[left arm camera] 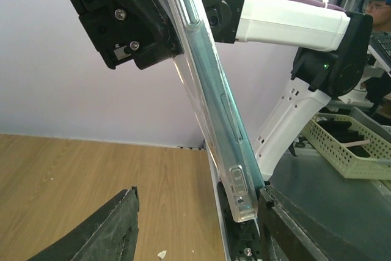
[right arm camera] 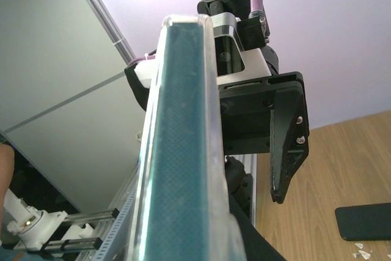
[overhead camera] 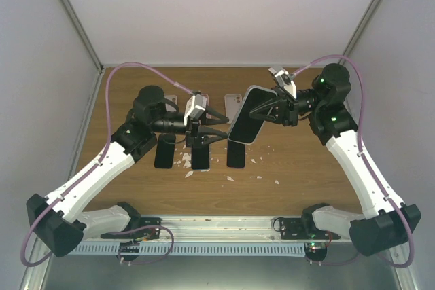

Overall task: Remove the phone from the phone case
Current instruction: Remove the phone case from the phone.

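Clear case (left arm camera: 204,90) with the phone (overhead camera: 250,115) seated in it hangs tilted above the table (overhead camera: 299,168); your right gripper (overhead camera: 273,110) is clamped on its upper end. From above you get only the phone's dark face and pale rim; the left wrist view adds the case's side, with its button cut-outs, and its lower end sitting between the left fingers (left arm camera: 116,233), close to one and well off the other; whether it touches, you cannot tell. Your left gripper (overhead camera: 221,132) has its jaws apart. The right wrist view shows the phone's teal edge inside the clear lip; only the top view shows three dark spare phones (overhead camera: 200,155) in a row on the wood, with white scraps (overhead camera: 183,161) among them.
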Controlling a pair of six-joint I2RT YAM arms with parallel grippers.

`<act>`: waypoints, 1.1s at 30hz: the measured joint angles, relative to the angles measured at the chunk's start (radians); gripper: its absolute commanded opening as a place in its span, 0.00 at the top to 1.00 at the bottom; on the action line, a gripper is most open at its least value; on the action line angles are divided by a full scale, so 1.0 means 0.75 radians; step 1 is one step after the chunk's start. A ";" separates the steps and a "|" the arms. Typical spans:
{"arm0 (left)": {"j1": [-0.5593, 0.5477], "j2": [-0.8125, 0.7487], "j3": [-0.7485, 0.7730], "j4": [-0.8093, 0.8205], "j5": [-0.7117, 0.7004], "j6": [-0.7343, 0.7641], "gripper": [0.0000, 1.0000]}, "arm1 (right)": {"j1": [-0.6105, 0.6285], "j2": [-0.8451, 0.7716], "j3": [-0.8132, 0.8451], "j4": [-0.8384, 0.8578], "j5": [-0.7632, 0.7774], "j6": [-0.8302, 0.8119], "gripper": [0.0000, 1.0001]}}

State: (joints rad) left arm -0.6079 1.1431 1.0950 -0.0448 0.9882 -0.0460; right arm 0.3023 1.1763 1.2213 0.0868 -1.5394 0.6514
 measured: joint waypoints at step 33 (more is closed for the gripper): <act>0.105 0.088 -0.019 0.044 -0.067 -0.113 0.55 | 0.010 0.001 0.004 -0.126 0.218 -0.140 0.99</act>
State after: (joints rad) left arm -0.5293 1.2091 1.0809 -0.0116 0.9379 -0.1310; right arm 0.3096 1.1767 1.2240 -0.0078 -1.3762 0.5461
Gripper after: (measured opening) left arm 0.451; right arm 0.103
